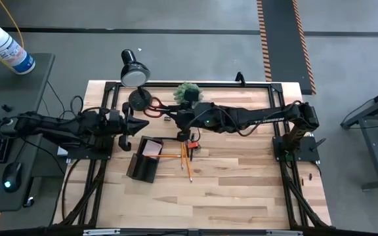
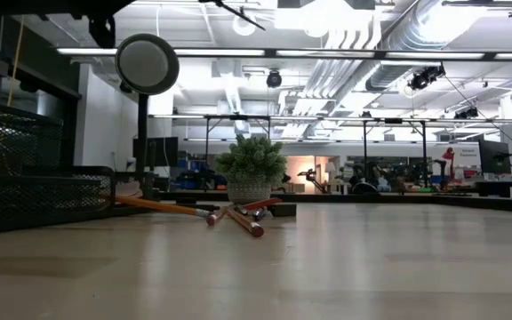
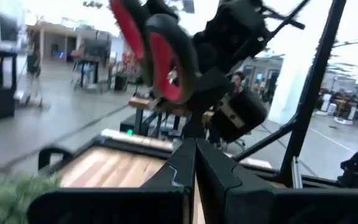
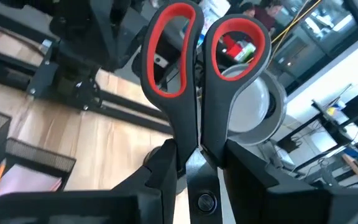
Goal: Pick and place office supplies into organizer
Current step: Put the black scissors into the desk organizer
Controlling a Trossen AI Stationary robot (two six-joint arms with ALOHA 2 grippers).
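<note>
The red-handled scissors (image 1: 155,108) hang closed above the table's far middle, in my right gripper (image 1: 169,117), which reaches in from the right. Their red-lined loops (image 4: 169,50) point away from it, toward my left arm. My left gripper (image 1: 135,126) hovers shut and empty just left of them, fingertips together (image 3: 196,155). The black organizer (image 1: 142,164) stands below on the table with the pink sticky-note pad (image 1: 152,148) at its far end. Several pencils (image 1: 184,158) lie crossed on the wood to its right. My right gripper pinches the scissors' black handle shanks (image 4: 199,140) between its two fingers (image 4: 160,171), just past the pivot screw (image 4: 207,200). The fingers come in about level from the table's right and lie along the scissors. The scissors are lifted clear, loops leading; the blades are hidden behind the fingers.
A black desk lamp (image 1: 135,72) with a round base (image 1: 140,98) stands at the far edge, close behind the scissors. A green spiky plant (image 1: 189,92) sits to its right. Bare wood lies toward the near edge (image 1: 228,196).
</note>
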